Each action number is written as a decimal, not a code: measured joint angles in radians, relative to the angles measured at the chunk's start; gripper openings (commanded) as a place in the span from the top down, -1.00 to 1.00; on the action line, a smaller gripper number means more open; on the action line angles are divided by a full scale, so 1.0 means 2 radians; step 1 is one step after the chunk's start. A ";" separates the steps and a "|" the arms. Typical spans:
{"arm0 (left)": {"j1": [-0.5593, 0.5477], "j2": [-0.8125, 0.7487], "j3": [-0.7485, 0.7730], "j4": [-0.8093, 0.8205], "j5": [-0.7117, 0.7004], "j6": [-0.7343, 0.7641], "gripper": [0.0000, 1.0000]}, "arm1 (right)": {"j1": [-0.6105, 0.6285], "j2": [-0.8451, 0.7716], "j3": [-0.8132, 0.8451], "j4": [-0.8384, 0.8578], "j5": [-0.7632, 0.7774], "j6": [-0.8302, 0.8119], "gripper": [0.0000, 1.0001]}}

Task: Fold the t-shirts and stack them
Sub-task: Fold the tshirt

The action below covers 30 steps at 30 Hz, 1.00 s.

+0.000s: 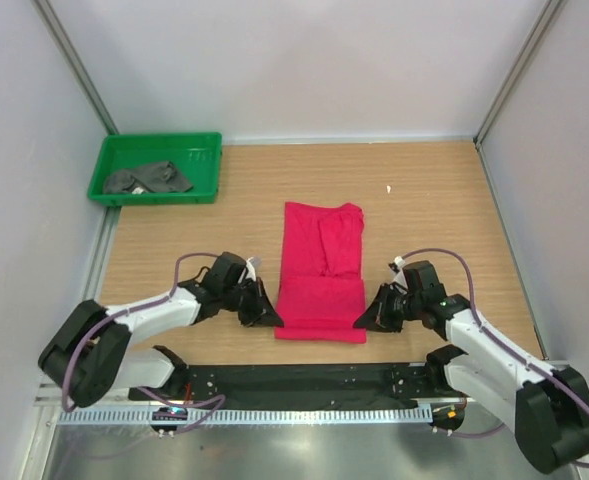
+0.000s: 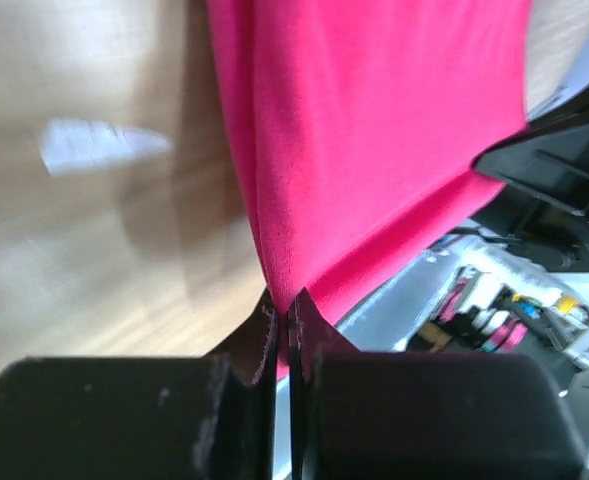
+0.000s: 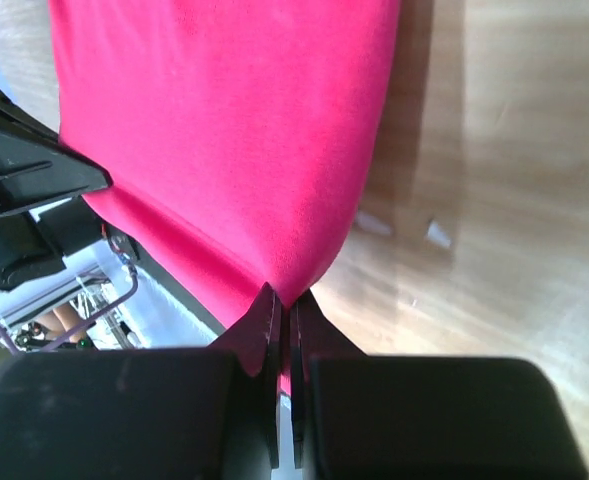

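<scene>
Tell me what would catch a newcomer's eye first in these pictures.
The bright red t-shirt stands out first, lying folded into a long strip in the middle of the wooden table. The left end effector and right end effector are each pinched shut on one of its near corners. In the far left corner, a green tray holds a crumpled dark grey t-shirt.
</scene>
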 measured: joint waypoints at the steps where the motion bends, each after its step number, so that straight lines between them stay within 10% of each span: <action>1: -0.006 -0.019 -0.009 0.000 -0.006 -0.011 1.00 | 0.006 -0.021 -0.005 -0.009 0.001 0.011 0.97; 13: -0.052 -0.134 0.002 -0.066 -0.059 -0.103 1.00 | 0.032 -0.108 0.026 -0.121 0.005 0.071 0.97; 30: 0.097 0.160 0.340 -0.127 0.006 -0.035 1.00 | -0.102 0.276 0.363 -0.143 -0.047 -0.039 0.97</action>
